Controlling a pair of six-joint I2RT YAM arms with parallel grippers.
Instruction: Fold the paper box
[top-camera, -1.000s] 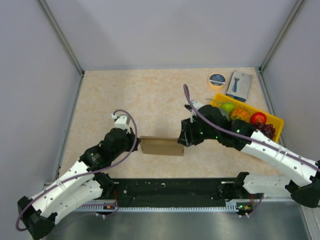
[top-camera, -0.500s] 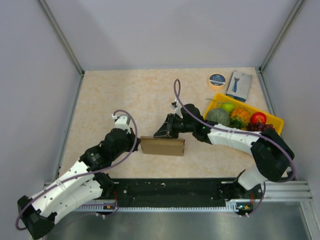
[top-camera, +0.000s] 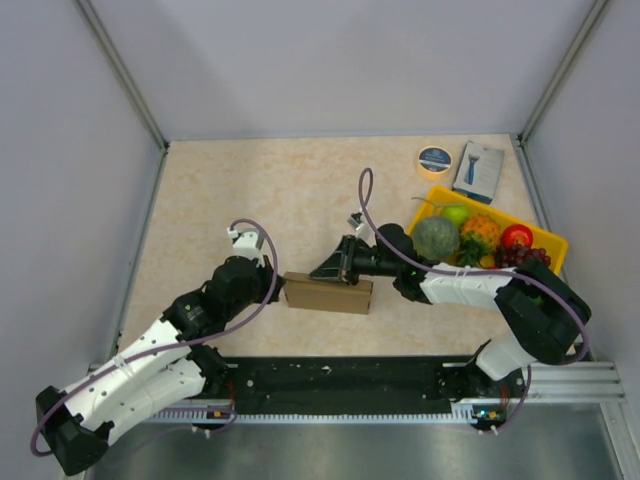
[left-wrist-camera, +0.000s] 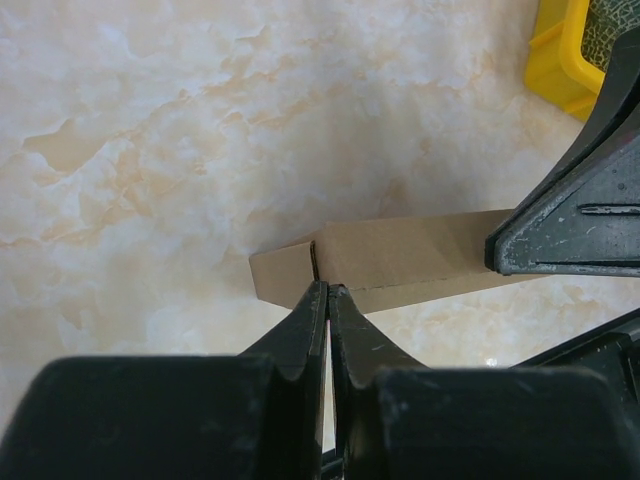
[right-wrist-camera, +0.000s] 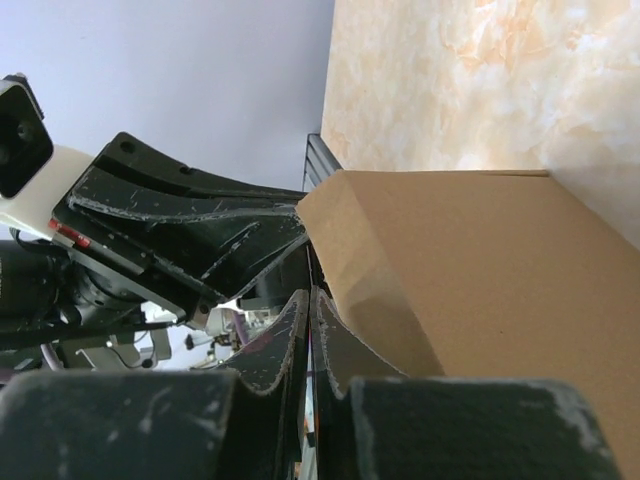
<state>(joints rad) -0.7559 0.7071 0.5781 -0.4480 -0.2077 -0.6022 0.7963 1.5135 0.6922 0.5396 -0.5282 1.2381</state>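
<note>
paper box (top-camera: 326, 296) — long axis left-right

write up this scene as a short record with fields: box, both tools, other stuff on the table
paper box: long brown carton shape, lying on the table in front of the arms
left tool: shut, touching the box's left end
right tool: shut, tips against the box
yellow tray: right side, holding fruit
tape roll: far right corner, beside a blue-and-white box
</note>
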